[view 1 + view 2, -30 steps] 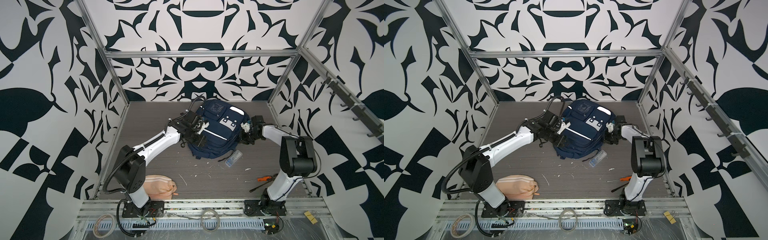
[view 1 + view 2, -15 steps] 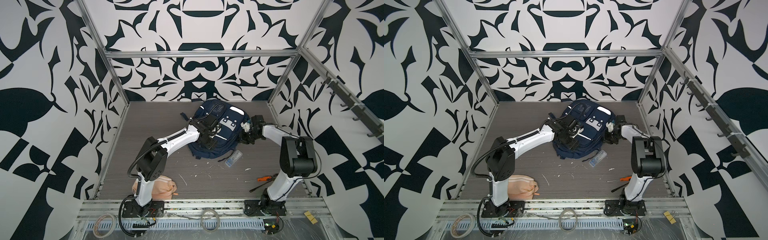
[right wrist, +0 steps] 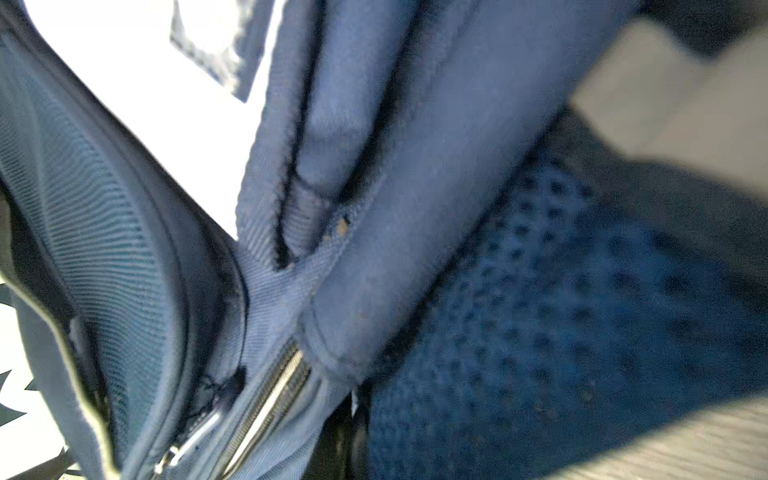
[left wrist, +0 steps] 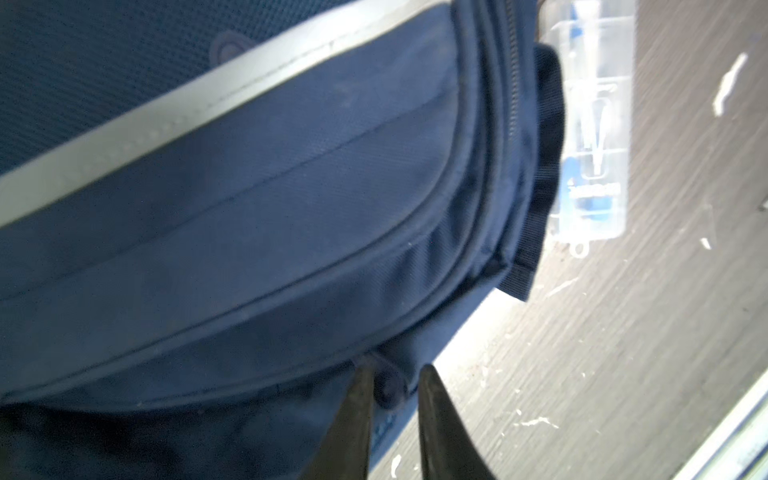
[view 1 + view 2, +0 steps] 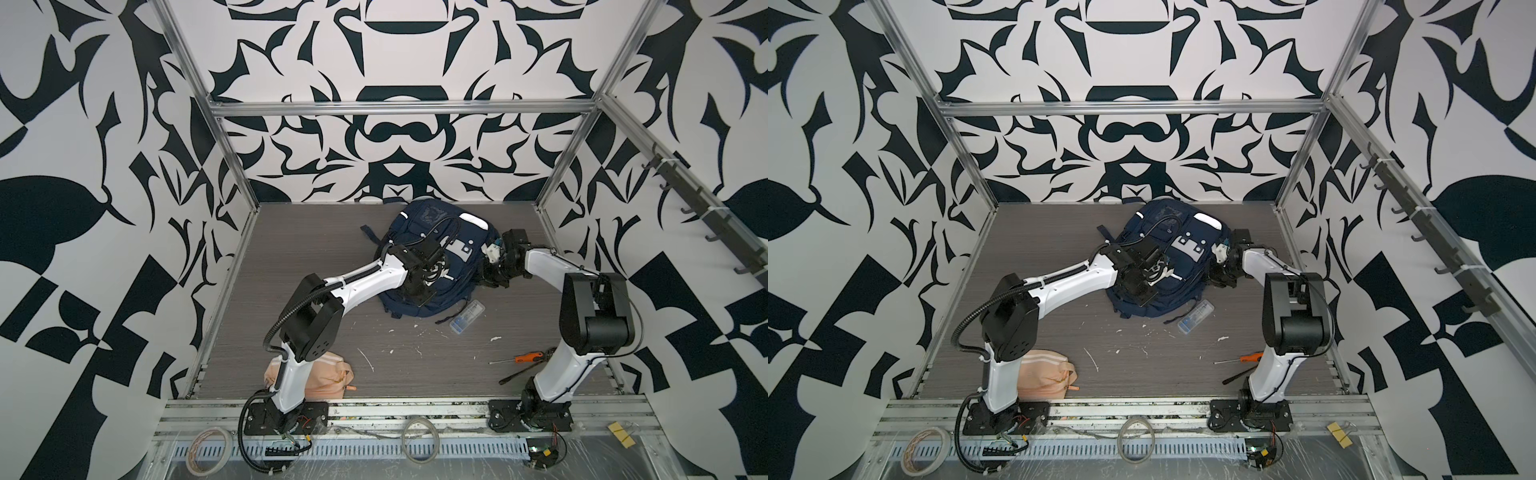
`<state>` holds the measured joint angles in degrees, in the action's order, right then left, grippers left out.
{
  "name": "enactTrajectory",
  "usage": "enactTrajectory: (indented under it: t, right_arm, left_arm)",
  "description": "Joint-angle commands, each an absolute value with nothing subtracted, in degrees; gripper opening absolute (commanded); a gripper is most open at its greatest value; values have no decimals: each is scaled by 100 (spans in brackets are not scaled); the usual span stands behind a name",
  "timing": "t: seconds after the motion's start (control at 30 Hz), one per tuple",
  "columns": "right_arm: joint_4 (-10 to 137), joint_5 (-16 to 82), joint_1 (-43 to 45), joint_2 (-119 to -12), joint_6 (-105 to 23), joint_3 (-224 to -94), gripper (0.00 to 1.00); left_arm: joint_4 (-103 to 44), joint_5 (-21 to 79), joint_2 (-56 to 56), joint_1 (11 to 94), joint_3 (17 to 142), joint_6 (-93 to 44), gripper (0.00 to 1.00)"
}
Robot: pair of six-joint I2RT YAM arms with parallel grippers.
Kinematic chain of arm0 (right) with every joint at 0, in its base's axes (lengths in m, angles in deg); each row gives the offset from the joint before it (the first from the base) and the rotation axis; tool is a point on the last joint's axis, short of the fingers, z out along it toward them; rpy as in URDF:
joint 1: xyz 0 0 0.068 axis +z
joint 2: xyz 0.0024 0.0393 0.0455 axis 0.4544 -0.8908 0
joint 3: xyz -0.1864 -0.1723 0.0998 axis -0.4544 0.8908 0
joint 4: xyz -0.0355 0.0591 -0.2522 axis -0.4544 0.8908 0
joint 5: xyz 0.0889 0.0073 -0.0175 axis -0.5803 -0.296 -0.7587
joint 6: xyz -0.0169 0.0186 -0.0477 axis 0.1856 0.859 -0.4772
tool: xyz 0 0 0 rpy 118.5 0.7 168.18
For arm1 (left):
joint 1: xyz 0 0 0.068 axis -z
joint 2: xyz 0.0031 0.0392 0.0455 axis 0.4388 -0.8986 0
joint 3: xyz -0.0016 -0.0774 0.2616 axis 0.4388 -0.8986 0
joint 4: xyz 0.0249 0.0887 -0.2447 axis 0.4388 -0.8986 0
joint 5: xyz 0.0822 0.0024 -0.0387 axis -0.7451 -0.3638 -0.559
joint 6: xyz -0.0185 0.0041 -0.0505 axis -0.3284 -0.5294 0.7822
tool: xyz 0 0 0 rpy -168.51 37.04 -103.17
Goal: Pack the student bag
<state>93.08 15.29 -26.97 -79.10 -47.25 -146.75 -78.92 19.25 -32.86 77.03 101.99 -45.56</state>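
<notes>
Bag (image 5: pixel 424 220) lies rear-centre on worktop (image 5: pixel 311 249), an arm at each side.
Pink pouch (image 5: pixel 332 376) front left, by left arm base. Left claw (image 4: pixel 395 380) at bag's near edge, fingers narrow with a small dark tab between them; gripped or not, can't tell. Clear box (image 5: pixel 467 317) just beside bag's front-right edge. Right claw (image 5: pixel 490 279) closed against bag's right side; any pinched fabric is hidden. Orange screwdriver (image 5: pixel 528 357) front right.

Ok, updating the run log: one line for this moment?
left pincer: tips flank zip tab, grip unclear | right pincer: shut at student bag | clear case: on table
</notes>
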Motion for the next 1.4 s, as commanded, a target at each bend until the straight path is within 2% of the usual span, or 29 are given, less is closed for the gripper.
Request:
enactTrajectory:
  t: [0.0, 0.07, 0.17, 0.43, 0.63, 0.97, 1.17, 1.37]
  right_arm:
    - [9153, 1434, -2680, -7791, -4768, -14948, 0]
    - [9147, 1445, -2682, -7789, -4767, -14932, 0]
    - [9143, 1468, -2682, -7780, -4760, -14901, 0]
    - [9130, 1639, -2685, -7749, -4743, -14849, 0]
    - [9079, 1693, -2731, -7745, -4754, -14774, 0]
    - [9304, 1847, -2791, -7758, -4983, -14822, 0]
    - [9525, 1936, -2785, -7805, -5169, -14948, 0]
    - [9649, 2064, -2797, -7762, -5302, -14980, 0]
  left_arm:
    - [-8091, 1821, -3366, 7691, 10275, -4634, 13]
    - [-8080, 1743, -3363, 7691, 10276, -4642, 5]
    - [-8072, 1613, -3317, 7691, 10243, -4651, 0]
    - [-8027, 1620, -2958, 7446, 9793, -4297, 0]
    - [-7732, 1816, -2343, 6583, 8931, -3552, 0]
    - [-7202, 1871, -1846, 5468, 8459, -3024, 0]
    - [-6692, 1958, -2149, 4738, 8711, -2497, 0]
    - [-5853, 2625, -2403, 4247, 8776, -1983, 0]
